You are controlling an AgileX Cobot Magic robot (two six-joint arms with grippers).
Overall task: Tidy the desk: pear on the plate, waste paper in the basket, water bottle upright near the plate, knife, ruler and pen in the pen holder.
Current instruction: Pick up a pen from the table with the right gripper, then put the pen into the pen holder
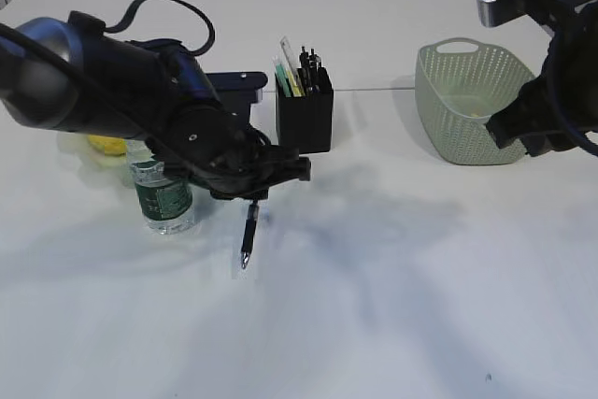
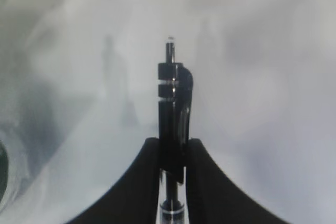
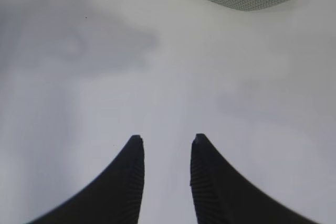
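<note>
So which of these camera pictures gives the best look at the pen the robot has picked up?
The left wrist view: the pen fills the frame, pinched between the left gripper fingers. The exterior view shows the pen small, hanging tip-down over the desk. The right wrist view doesn't show it.

- desk (image 1: 392, 306): plain white;
- basket (image 1: 467, 105): sage green, woven-look perforated sides;
- pen holder (image 1: 305, 121): matte black;
- pen (image 2: 172, 114): black, silver rings;
- water bottle (image 1: 163, 198): clear, dark green label;
- pear (image 1: 107, 145): yellow.
</note>
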